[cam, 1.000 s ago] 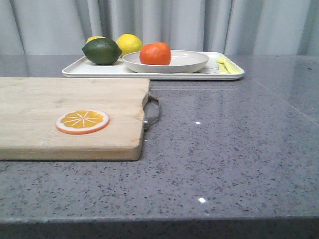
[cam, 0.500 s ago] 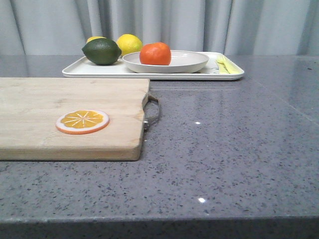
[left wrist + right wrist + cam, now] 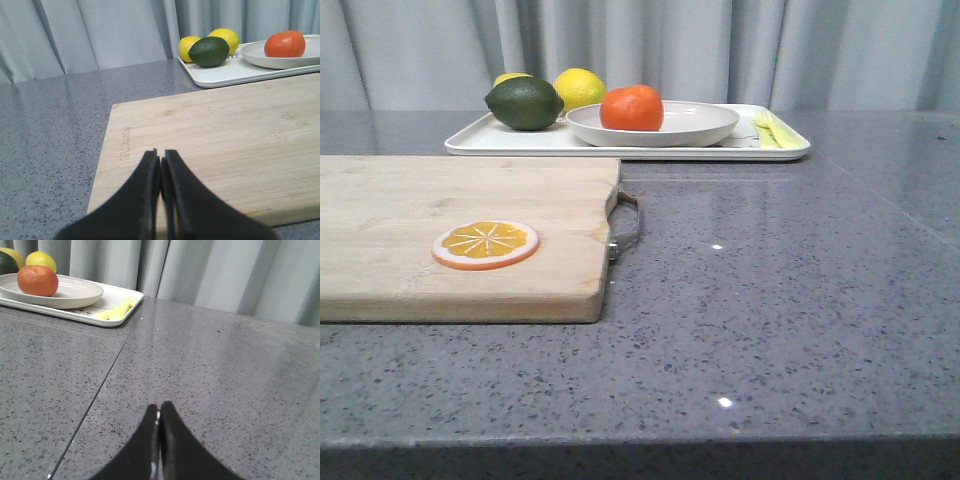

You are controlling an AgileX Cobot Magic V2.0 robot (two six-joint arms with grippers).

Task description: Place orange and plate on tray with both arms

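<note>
The task is judged complete: behind the cutting board (image 3: 460, 235), the tray (image 3: 490, 141) carries the plate (image 3: 705, 125), in which the orange (image 3: 631, 108) is seated. Nothing is held; the left gripper (image 3: 160, 162) and right gripper (image 3: 159, 415) are pressed closed, empty.

Bright orange (image 3: 631, 107) in off-white plate (image 3: 705, 125) on white tray (image 3: 510, 140); grey speckled table (image 3: 780, 300).

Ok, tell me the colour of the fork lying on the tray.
Pale yellow fork, clearest in the right wrist view.
</note>
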